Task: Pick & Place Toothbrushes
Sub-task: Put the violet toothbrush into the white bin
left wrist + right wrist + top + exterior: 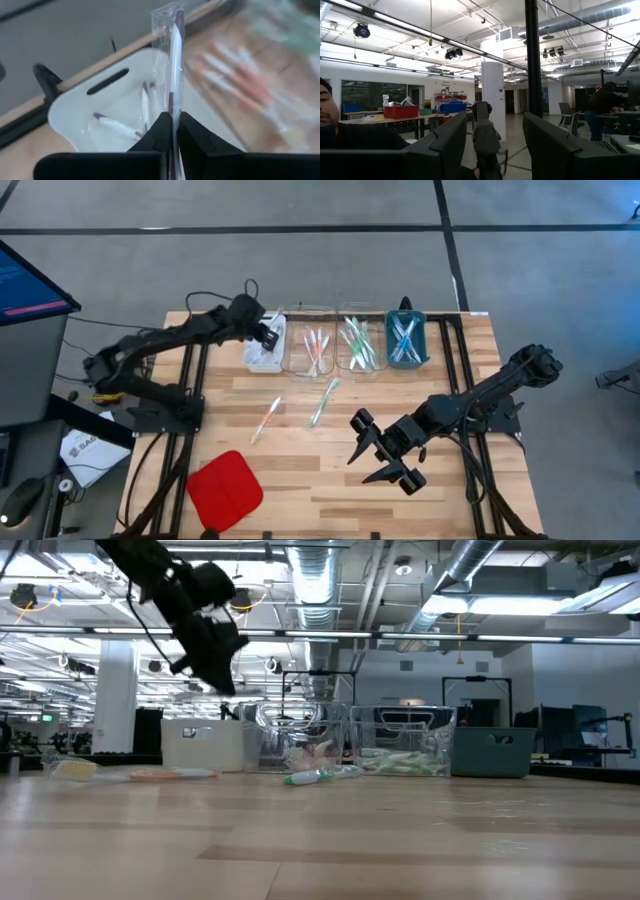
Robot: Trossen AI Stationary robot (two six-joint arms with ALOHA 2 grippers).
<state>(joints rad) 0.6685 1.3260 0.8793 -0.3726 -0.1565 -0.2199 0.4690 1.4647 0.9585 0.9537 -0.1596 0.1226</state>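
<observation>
My left gripper [268, 335] is shut on a purple-accented toothbrush [176, 55] in a clear wrapper, and hangs over the white tray [262, 352] at the left end of the row. That tray holds a few purple brushes [117, 127]. To its right stand a clear tray of orange-pink brushes [312, 348], a clear tray of green ones [358, 345] and a blue tray of blue ones [406, 340]. An orange toothbrush [266, 420] and a green one [325, 400] lie flat on the table. My right gripper [385, 452] waits open, raised over the near right. My left gripper pinches the wrapped toothbrush's shaft [173, 102] between its two fingers. The brush runs along the fingers and sticks out well beyond their tips. The fingers slant down from the table's left. The brush is lifted clear, over the white tray [85, 107].
A red square pad [225, 488] lies at the near left of the table. A monitor [30, 280] stands off the table's left side. Bare wood lies between the loose brushes and the right gripper. A person shows in the room in the right wrist view.
</observation>
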